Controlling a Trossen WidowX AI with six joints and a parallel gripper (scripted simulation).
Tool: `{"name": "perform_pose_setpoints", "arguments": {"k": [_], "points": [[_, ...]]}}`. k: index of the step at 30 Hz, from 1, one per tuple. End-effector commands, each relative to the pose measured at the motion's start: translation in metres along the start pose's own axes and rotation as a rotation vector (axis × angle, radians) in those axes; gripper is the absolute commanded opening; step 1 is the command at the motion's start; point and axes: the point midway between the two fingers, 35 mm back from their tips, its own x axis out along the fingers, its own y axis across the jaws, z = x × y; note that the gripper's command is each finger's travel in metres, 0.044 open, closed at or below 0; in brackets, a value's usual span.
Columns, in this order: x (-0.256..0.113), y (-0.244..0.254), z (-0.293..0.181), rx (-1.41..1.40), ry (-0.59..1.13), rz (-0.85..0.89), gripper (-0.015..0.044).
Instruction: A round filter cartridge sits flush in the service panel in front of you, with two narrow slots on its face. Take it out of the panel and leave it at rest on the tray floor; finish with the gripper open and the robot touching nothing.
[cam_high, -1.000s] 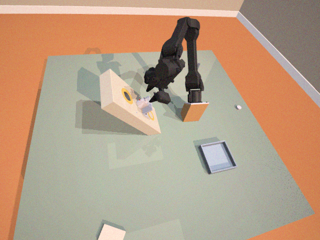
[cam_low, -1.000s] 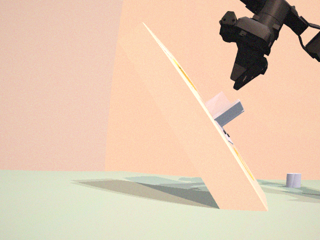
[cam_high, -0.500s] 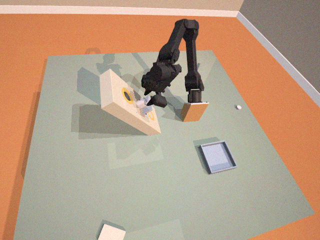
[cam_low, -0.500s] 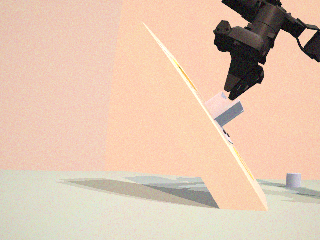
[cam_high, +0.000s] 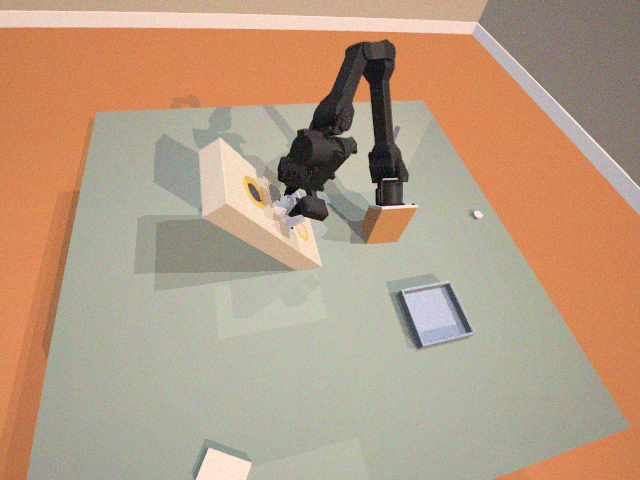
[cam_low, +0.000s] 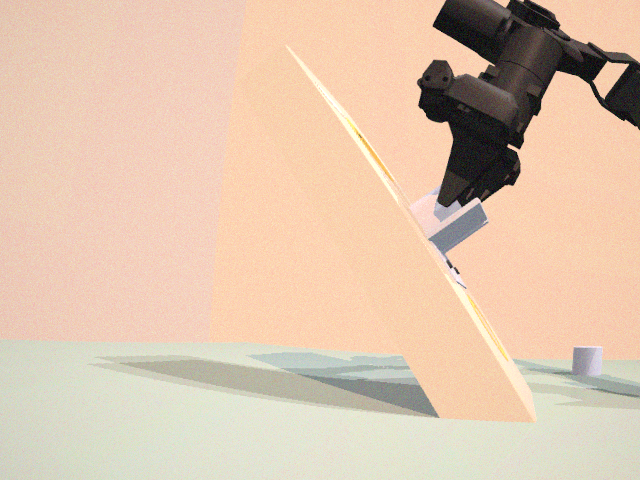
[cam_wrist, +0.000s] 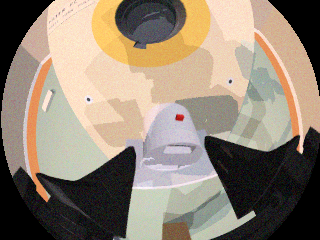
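The pale slanted panel (cam_high: 258, 232) (cam_low: 336, 206) (cam_wrist: 70, 55) has a dark round recess (cam_high: 254, 192) (cam_wrist: 150, 20) in a yellow ring. No slotted face is clear inside it. Below it, a white round part (cam_low: 426, 214) (cam_wrist: 170, 125) with a red mark stands out from the panel, beside a grey-blue ledge (cam_low: 460, 227) (cam_wrist: 145, 180). I cannot tell if this part is the cartridge. My gripper (cam_high: 289, 203) (cam_low: 453, 204) (cam_wrist: 170, 146) is open, its fingertips either side of the white part, with narrow gaps in the wrist view. The tray (cam_high: 447, 340) holds nothing.
The arm's orange base block (cam_high: 388, 224) stands right of the panel. A small white cylinder (cam_high: 477, 214) (cam_low: 587, 360) stands near the mat's right edge. A white block (cam_high: 224, 465) lies at the near edge of the top view. The ledge sticks out close to my fingers.
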Motion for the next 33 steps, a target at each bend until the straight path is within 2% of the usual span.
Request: {"name": "perform_pose_setpoints", "arguments": {"k": [1, 9, 16, 25, 33], "points": [[-0.001, 0.000, 0.000, 0.001, -0.001, 0.001, 0.0226], [-0.001, 0.000, 0.000, 0.001, -0.001, 0.001, 0.0173], [-0.005, 0.000, 0.008, -0.001, -0.002, 0.000, 0.0000], [-0.015, 0.001, 0.024, -0.004, -0.002, 0.000, 0.0000], [-0.056, 0.006, 0.028, -0.006, 0.001, 0.011, 0.0000]]}}
